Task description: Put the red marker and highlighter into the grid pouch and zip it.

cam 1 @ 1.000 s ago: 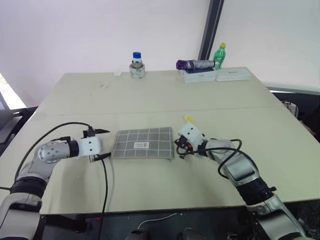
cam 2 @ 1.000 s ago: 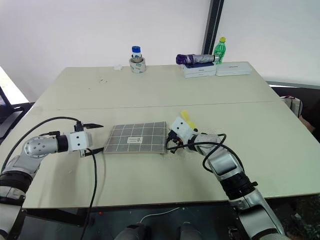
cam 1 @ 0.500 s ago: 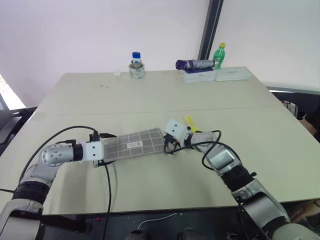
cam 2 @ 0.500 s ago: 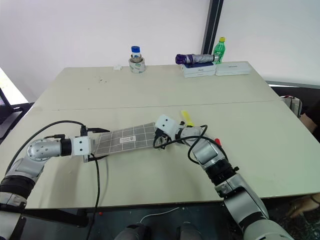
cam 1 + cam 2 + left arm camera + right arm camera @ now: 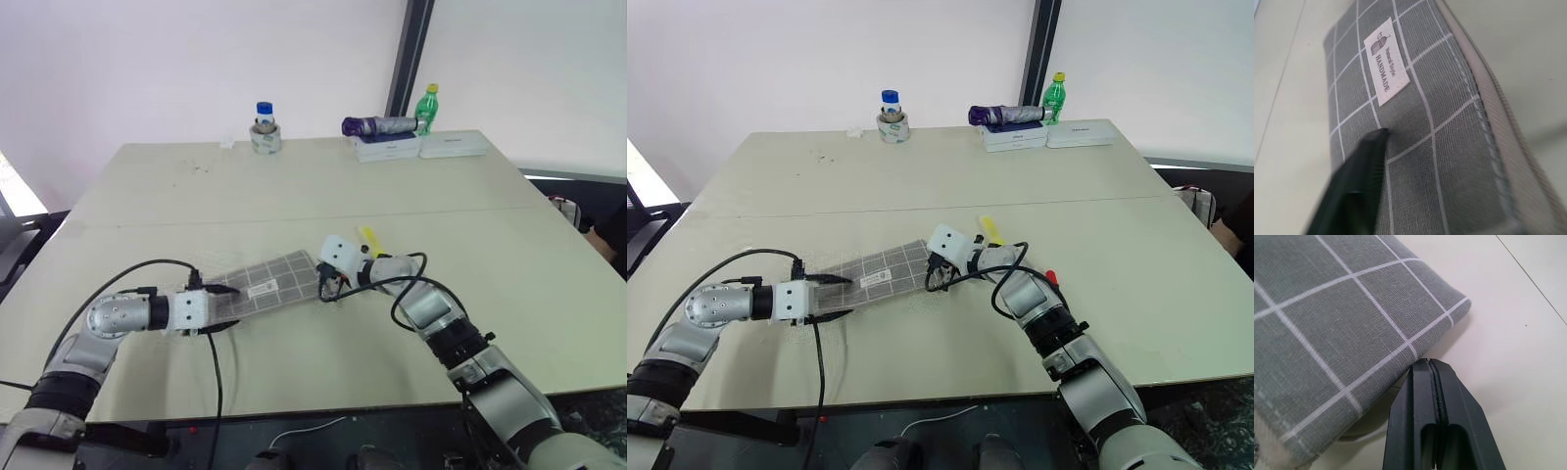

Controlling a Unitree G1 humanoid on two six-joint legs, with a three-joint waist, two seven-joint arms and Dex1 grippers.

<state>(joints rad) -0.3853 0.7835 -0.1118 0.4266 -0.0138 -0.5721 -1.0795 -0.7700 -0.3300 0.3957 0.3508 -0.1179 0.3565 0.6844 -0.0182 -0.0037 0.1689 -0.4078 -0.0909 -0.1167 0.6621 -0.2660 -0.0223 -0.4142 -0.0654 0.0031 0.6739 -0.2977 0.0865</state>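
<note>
- The left arm reaches low over the worktop [image 5: 294, 186] from the left, forearm almost level; the left gripper [image 5: 220, 291] lies over the grid pouch's [image 5: 265, 286] left end. In the left wrist view one black finger [image 5: 1359, 183] rests on the grey fabric just below the white label [image 5: 1386, 61]. Whether this gripper clamps the pouch cannot be told.
- The right arm bends in from the right, its wrist turned toward the pouch. The right gripper [image 5: 1432, 377] is closed, fingertips pressed together just beside the pouch's right-end corner, holding nothing visible.
- The pouch lies between both grippers, its long axis slanting, with the right end farther from the robot.
- The highlighter [image 5: 371, 238] lies just beyond the pouch's right end, behind the right wrist.
</note>
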